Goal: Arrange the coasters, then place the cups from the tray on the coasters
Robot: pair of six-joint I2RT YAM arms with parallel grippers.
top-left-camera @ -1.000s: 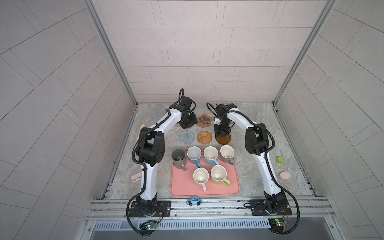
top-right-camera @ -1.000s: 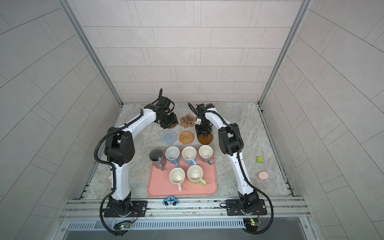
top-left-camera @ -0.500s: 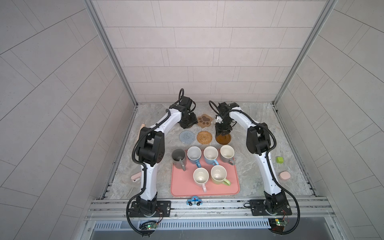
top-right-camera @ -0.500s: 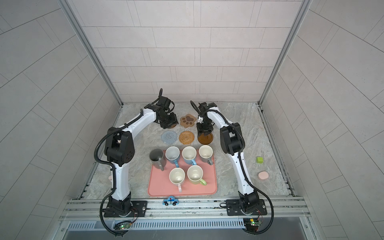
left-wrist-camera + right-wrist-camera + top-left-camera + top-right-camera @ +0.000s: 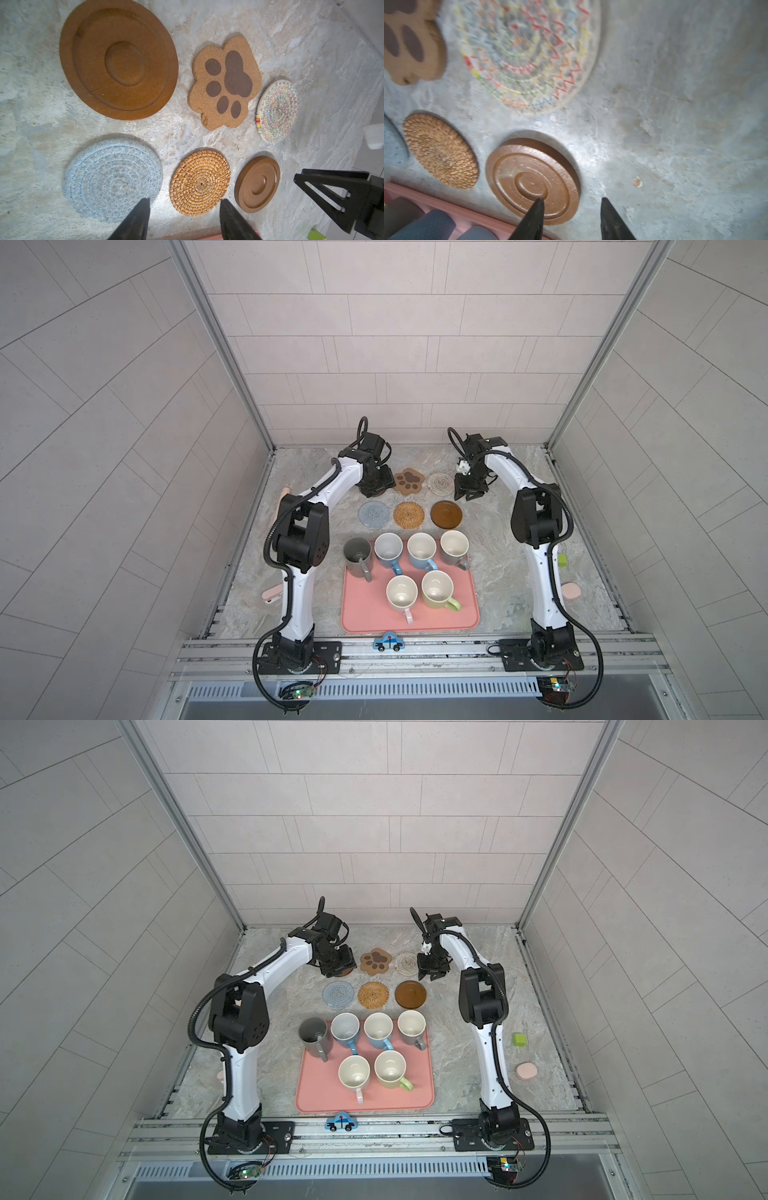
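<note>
Already six coasters lie in two rows; no cup on them yet; left hand and right hand half-open, empty

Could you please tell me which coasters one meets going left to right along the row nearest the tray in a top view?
From left: grey-blue woven coaster → golden rattan coaster → dark brown wooden coaster.

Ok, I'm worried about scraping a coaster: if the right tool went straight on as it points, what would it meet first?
Likely the rim of the dark brown disc, or bare table just beside it: in the right wrist view the open right tool straddles that edge. Depth is unclear.
</note>
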